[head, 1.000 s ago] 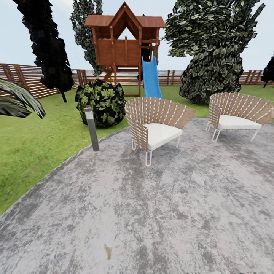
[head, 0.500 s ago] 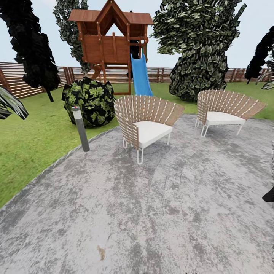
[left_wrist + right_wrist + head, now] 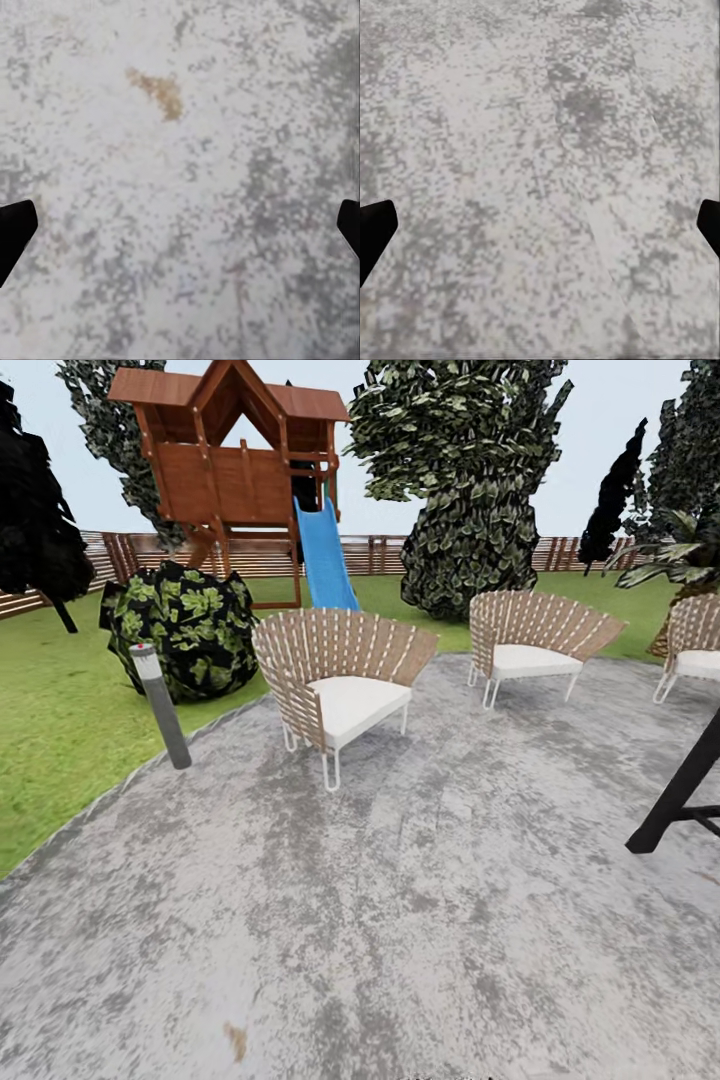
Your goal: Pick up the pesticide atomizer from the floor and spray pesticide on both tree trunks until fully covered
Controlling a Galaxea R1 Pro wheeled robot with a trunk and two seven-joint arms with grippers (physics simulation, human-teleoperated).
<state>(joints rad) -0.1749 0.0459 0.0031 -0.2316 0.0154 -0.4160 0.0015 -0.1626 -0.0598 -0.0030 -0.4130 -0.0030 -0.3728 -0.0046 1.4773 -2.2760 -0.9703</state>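
The right gripper (image 3: pixel 540 229), fingers (image 3: pixel 373 232) spread wide with nothing between them, over mottled grey stone paving (image 3: pixel 547 127)

You have nothing to read here: no lettering, label, brand, number or sign stands on the wooden playhouse (image 3: pixel 228 455), the blue slide (image 3: pixel 324 558), the woven chairs (image 3: pixel 335 680), the grey bollard (image 3: pixel 161 705) or the slat fence (image 3: pixel 380 554). The stone paving (image 3: pixel 195 225) is bare of markings in both wrist views too.
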